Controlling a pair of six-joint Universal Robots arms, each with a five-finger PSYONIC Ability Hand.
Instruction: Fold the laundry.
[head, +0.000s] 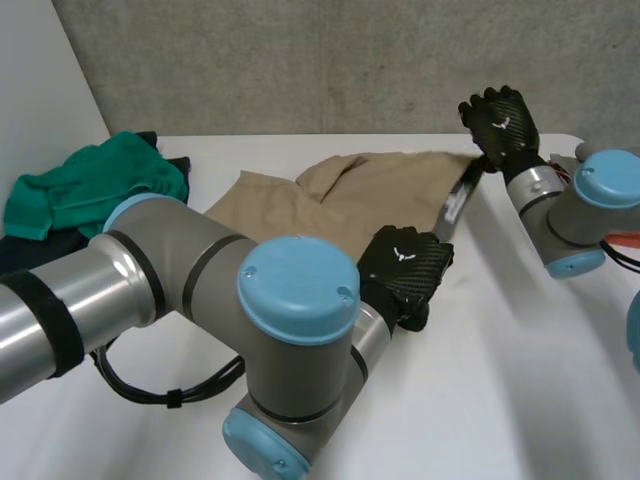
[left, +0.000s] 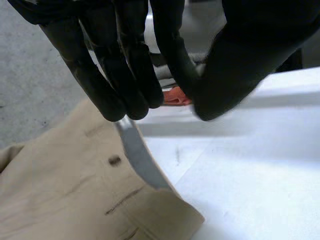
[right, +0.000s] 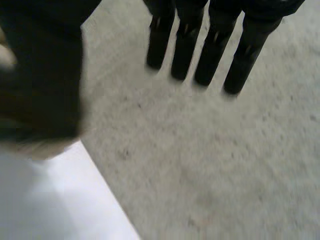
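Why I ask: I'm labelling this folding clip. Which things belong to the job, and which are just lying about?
Job: tan garment, spread on the table; green cloth heaped on a dark cloth beside it, waiting.
Lying about: orange thing near the right arm, too hidden to name.

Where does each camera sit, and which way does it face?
Head view: between and behind the arms, looking down at the white table and tan garment; both arms, the left hand and right hand show.
Left wrist view: on the left wrist, looking along the palm at the garment's grey strip, which its own hand pinches.
Right wrist view: on the right wrist, facing the grey wall past its own hand.
Shared: head and left wrist views both show the garment and strip.
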